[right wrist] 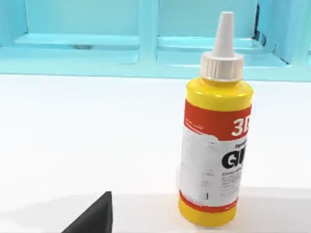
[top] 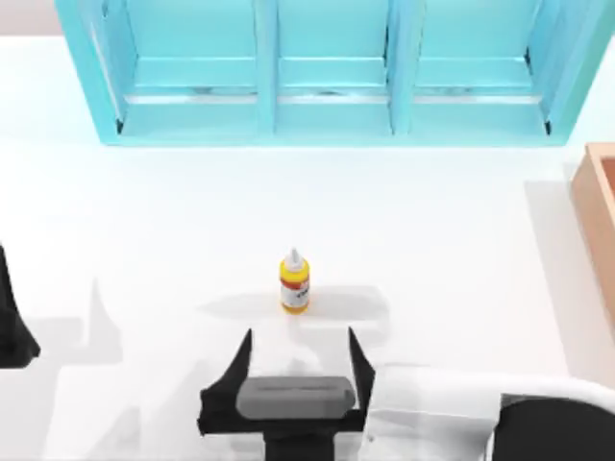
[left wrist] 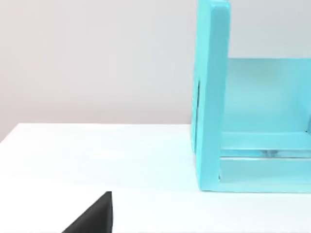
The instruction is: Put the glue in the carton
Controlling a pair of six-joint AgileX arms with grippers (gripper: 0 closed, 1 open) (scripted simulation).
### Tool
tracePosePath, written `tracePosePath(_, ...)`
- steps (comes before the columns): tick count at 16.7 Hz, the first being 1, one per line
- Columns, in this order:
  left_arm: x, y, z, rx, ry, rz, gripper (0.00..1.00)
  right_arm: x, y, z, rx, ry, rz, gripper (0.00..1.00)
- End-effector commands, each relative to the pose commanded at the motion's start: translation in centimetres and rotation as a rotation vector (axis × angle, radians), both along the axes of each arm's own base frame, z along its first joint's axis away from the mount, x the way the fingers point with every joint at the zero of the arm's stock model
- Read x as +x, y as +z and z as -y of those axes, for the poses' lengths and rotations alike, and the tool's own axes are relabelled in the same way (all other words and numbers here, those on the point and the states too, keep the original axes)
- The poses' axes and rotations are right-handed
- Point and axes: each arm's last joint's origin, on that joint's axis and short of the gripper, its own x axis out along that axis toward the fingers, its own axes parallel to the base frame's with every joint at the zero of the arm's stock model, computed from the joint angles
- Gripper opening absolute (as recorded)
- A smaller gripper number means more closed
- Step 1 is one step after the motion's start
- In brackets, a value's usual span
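Observation:
The glue (top: 295, 281) is a small yellow bottle with a white nozzle and a red-and-white label, standing upright on the white table near the middle. In the right wrist view the glue (right wrist: 215, 131) is close and large. My right gripper (top: 299, 351) is just in front of it, open, with its two black fingers pointing at the bottle and not touching it. The bottle lines up with the gap between them. One tan wall of the carton (top: 599, 221) shows at the table's right edge. My left gripper (top: 12, 331) is parked at the left edge, open.
A big turquoise three-bay cabinet (top: 327, 86) spans the back of the table; its side wall (left wrist: 211, 97) stands near the left wrist camera. Bare white table lies between the bottle and the carton.

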Motion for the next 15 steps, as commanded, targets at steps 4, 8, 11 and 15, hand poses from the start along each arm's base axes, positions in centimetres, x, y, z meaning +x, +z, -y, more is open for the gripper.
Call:
tracePosePath(4,0.0,0.0,0.0,0.0,0.0,0.0,1.0,-0.6,-1.2,-0.6,0.006,-0.008,0.008,1.0)
tracePosePath(8,0.0,0.0,0.0,0.0,0.0,0.0,1.0,-0.6,-1.2,-0.6,0.006,-0.008,0.008,1.0)
tracePosePath(11,0.0,0.0,0.0,0.0,0.0,0.0,1.0,0.2,-1.1,-0.6,0.006,-0.01,0.008,1.0)
tracePosePath(15,0.0,0.0,0.0,0.0,0.0,0.0,1.0,4.7,-1.0,-0.9,0.006,-0.008,0.008,1.0)
